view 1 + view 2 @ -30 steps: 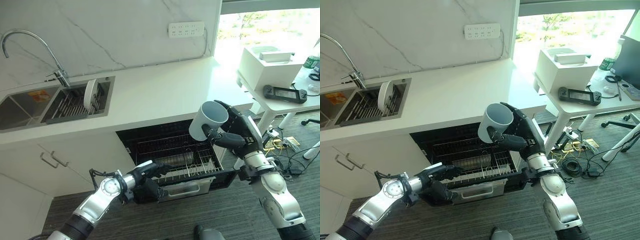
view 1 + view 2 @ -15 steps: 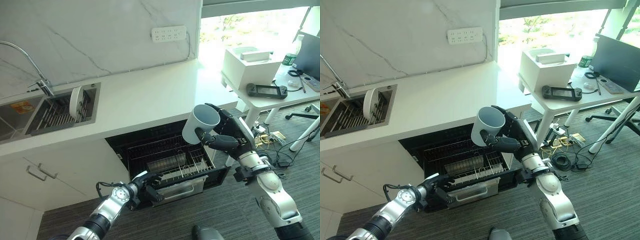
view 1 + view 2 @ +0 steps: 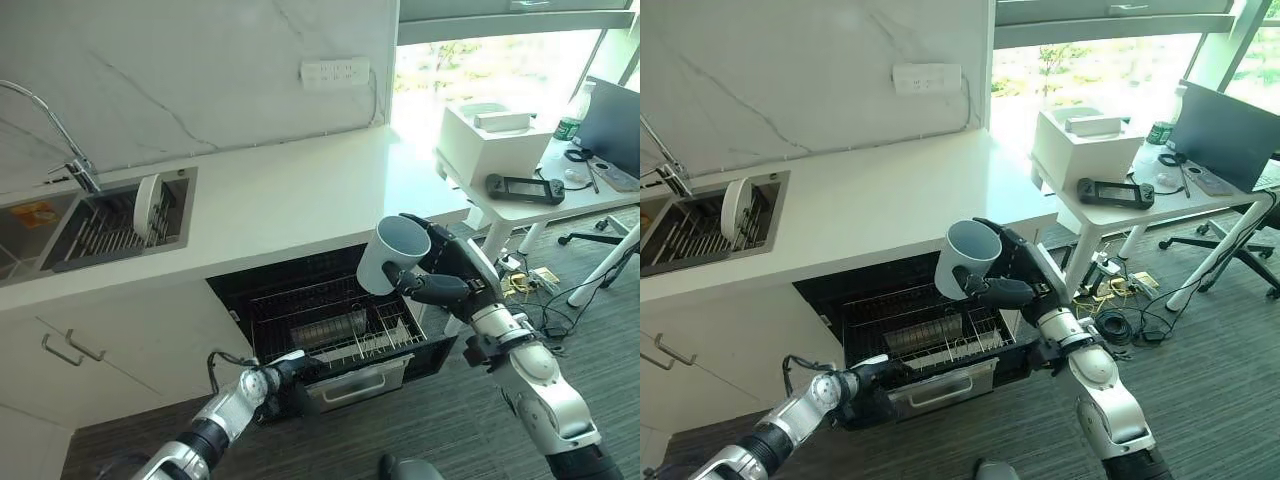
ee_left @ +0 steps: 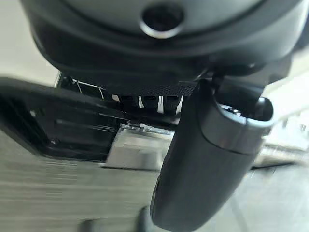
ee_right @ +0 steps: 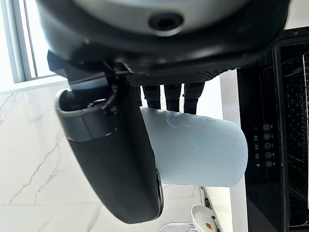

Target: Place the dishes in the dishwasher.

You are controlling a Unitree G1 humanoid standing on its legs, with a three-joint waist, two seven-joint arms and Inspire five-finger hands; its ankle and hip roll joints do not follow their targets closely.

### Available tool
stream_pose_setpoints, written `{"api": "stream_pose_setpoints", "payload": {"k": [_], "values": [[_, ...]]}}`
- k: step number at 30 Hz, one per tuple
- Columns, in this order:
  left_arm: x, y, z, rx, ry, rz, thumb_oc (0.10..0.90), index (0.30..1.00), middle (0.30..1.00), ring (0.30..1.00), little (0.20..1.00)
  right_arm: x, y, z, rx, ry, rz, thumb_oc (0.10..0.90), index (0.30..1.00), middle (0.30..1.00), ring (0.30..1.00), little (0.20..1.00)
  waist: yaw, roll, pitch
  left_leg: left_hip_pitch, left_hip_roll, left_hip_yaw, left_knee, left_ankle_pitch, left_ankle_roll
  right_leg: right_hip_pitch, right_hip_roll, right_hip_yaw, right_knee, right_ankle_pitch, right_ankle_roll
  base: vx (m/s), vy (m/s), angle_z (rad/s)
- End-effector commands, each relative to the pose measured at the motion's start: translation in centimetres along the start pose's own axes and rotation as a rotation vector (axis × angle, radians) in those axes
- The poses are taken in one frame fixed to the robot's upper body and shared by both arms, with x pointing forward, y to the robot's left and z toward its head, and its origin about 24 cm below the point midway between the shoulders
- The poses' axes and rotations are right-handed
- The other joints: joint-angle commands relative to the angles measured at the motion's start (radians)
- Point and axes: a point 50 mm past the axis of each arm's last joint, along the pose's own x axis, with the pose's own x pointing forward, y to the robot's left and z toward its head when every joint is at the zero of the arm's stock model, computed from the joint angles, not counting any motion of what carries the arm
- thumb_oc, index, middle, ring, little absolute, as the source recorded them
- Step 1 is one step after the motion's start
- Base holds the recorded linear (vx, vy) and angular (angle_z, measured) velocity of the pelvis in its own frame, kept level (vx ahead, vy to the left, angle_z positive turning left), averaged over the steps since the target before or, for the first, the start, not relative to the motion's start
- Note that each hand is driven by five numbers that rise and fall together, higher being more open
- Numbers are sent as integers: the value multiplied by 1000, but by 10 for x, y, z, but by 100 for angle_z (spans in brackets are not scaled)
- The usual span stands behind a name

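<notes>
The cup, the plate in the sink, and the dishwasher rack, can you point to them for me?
cup (image 3: 392,255), left eye view, on its pale outer side below the rim.
plate (image 3: 150,194), left eye view, on its white face, standing in the sink rack.
dishwasher rack (image 3: 910,335), right eye view, on the wire grid.

Strong daylight pours in from the overexposed window at the far right, washing out the white box on the white side table and putting a sheen on the white stone countertop. The black dishwasher cavity under the counter lies in deep shadow. The left wrist view is heavily blurred, the dark thumb soft and out of focus.
</notes>
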Motion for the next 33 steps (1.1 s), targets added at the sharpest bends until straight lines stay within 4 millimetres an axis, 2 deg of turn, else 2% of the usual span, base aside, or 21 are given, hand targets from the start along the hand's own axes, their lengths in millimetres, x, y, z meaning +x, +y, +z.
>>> {"api": "stream_pose_setpoints", "payload": {"k": [1,4,8,12,18,22,24,26,31,33], "values": [[-1,-39,-14,181,117,-308,800,900,900,900,900,21,10,66,-13,-320,84,400,300,300,300,300,-11,2,-28,-25,42,-20,59,-90,-18,64,-10,-2,6,-109,76,-11,4,-4],[-15,-28,-4,314,155,-383,800,900,900,900,900,20,8,68,-26,-322,73,400,300,300,300,300,-3,8,-19,-32,39,-26,59,-87,-17,60,-13,-7,6,-108,77,-26,8,-1],[-25,-26,-3,397,213,-470,800,900,900,900,900,21,5,69,-34,-324,60,400,300,300,300,300,6,9,-13,-37,35,-33,59,-87,-18,60,-17,-19,6,-109,78,-12,0,1],[-33,-34,-5,356,300,-639,800,900,900,900,900,22,5,69,-35,-309,52,400,300,300,300,300,9,7,-17,-44,33,-36,59,-88,-19,57,-19,-28,6,-113,78,-11,-10,10],[-34,-39,-3,318,288,-675,800,900,900,900,900,23,6,65,-43,-292,50,400,300,300,300,300,10,9,-18,-49,34,-36,59,-87,-20,53,-19,-32,6,-115,76,0,0,0],[-32,-30,6,228,153,-527,800,900,900,900,900,22,4,61,-59,-272,38,400,300,300,300,300,17,8,-21,-53,34,-39,59,-85,-21,53,-20,-37,6,-116,75,0,0,0],[-34,-6,15,99,-17,-239,800,900,900,900,900,16,-2,54,-73,-242,23,400,300,300,300,300,28,7,-19,-54,35,-41,59,-80,-22,56,-23,-46,6,-114,74,0,0,0],[-45,18,15,-53,-152,-42,800,900,900,900,900,9,-11,45,-97,-204,-6,400,300,300,300,300,42,3,-15,-57,34,-48,59,-74,-24,60,-29,-55,6,-109,74,-13,-9,7],[-73,69,22,-425,-510,308,800,900,900,900,900,9,-27,26,-200,-121,-76,400,300,300,300,300,76,-8,-17,-56,29,-74,59,-66,-31,75,-39,-76,6,-103,69,56,-7,21],[-77,70,24,-513,-598,397,800,900,900,900,900,9,-30,23,-232,-100,-98,400,300,300,300,300,86,-14,-16,-55,28,-86,59,-66,-33,80,-41,-82,6,-105,65,76,-9,21]]}}
